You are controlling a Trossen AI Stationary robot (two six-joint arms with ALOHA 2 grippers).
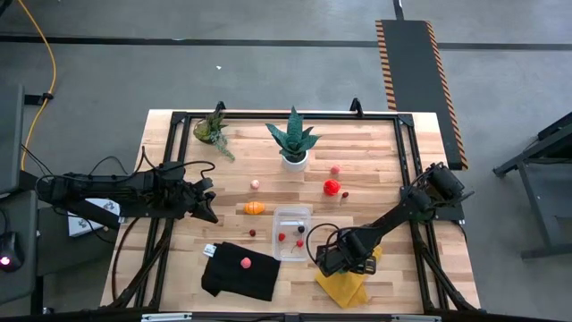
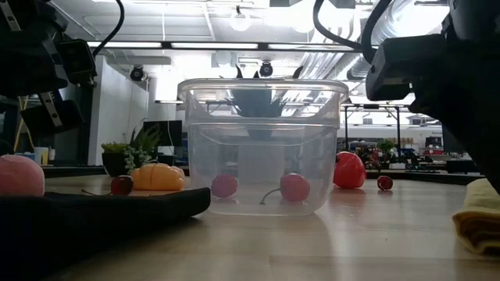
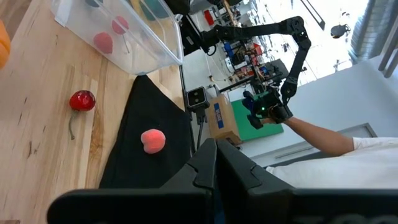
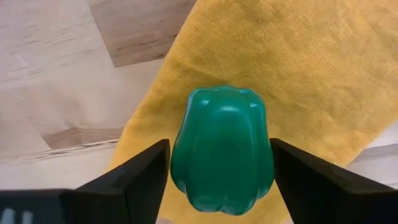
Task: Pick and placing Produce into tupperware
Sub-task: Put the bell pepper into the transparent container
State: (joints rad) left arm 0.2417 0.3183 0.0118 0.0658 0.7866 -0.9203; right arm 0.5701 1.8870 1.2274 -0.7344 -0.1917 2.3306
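**Green pepper framed for pickup**

The right tool (image 4: 217,180) hangs over the yellow cloth (image 4: 311,68), fingers spread around a green pepper (image 4: 221,152), apparently not yet pinching. Next: close, lift, carry toward ten o'clock to the tupperware (image 1: 292,232), already holding red pieces. The left tool (image 1: 211,207) waits shut, empty, at nine o'clock.

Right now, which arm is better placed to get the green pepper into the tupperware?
Right. Its gripper sits over the yellow cloth with open fingers either side of the green pepper, beside the tupperware. The left gripper is shut, across the tupperware from the pepper.
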